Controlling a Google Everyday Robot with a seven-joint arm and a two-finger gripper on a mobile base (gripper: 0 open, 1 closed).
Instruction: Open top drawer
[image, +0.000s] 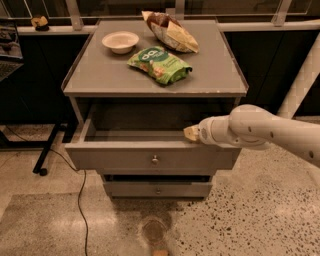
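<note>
The top drawer (115, 159) is a wide grey panel with a small round metal knob (155, 160) at its centre. It stands pulled out from the grey cabinet, its inside showing. My gripper (190, 134) comes in from the right on a white arm (260, 131). Its tan tip sits at the top rim of the drawer front, right of the knob.
A lower grey drawer (158, 189) with a like knob sits shut below. On the cabinet top (100, 75) lie a white bowl (120, 41), a green snack bag (160, 64) and a brown chip bag (170, 31). A black cable (80, 200) runs on the floor at left.
</note>
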